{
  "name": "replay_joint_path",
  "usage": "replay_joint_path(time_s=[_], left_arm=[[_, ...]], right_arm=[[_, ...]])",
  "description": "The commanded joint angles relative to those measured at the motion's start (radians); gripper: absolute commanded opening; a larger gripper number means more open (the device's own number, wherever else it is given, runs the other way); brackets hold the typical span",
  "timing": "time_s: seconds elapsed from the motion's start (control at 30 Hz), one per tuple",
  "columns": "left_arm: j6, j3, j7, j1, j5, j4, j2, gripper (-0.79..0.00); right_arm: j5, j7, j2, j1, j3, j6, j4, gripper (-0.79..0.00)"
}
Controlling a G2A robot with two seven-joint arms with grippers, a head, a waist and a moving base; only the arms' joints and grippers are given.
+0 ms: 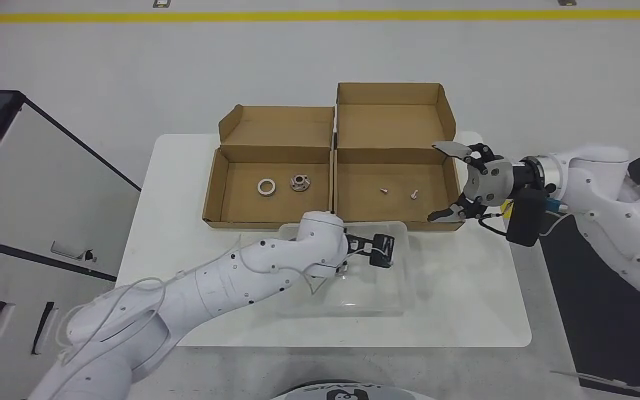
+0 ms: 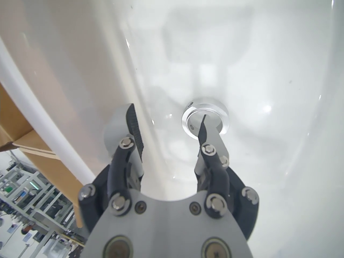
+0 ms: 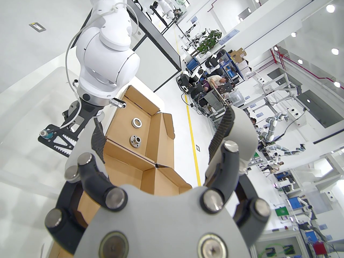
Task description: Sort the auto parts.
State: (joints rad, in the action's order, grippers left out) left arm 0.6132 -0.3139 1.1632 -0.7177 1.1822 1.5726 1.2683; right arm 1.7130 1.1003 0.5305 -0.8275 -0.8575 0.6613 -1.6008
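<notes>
A shiny metal ring point(image 2: 212, 108) lies on the floor of a clear plastic tray point(image 1: 395, 300). My left gripper point(image 2: 168, 114) is open just above it, with one fingertip point(image 2: 202, 128) dipping into the ring's hole and the other outside, near the tray wall. From above, the left gripper point(image 1: 380, 247) sits over the tray's far part. My right gripper point(image 1: 438, 182) hangs open and holds nothing at the right edge of the right cardboard box point(image 1: 395, 205). That box holds two small screws point(image 1: 383, 188).
The left cardboard box point(image 1: 235, 195) holds a metal ring point(image 1: 267, 186) and a flanged bushing point(image 1: 300, 182), both also seen from the right wrist as the ring point(image 3: 137, 122) and bushing point(image 3: 135, 140). Both boxes' flaps stand open at the back. White table point(image 1: 470, 300) surrounds them.
</notes>
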Motion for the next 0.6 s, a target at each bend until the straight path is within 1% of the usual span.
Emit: replay_joint_path(time_s=[0.0, 0.07, 0.27, 0.4, 0.57], left_arm=[[0.012, -0.001, 0.007, -0.002, -0.004, -0.005, 0.002, -0.397], [0.028, -0.002, 0.014, -0.003, -0.015, -0.011, 0.003, -0.4], [0.042, 0.012, 0.002, 0.003, -0.032, -0.037, 0.009, -0.419], [0.05, 0.032, -0.006, 0.015, -0.037, -0.054, 0.014, -0.459], [0.06, 0.049, -0.016, 0.036, -0.055, -0.068, 0.019, -0.48]], right_arm=[[0.0, 0.0, 0.0, 0.0, 0.0, 0.0, 0.0, 0.0], [0.0, 0.0, 0.0, 0.0, 0.0, 0.0, 0.0, 0.0], [0.0, 0.0, 0.0, 0.0, 0.0, 0.0, 0.0, 0.0], [0.0, 0.0, 0.0, 0.0, 0.0, 0.0, 0.0, 0.0], [0.0, 0.0, 0.0, 0.0, 0.0, 0.0, 0.0, 0.0]])
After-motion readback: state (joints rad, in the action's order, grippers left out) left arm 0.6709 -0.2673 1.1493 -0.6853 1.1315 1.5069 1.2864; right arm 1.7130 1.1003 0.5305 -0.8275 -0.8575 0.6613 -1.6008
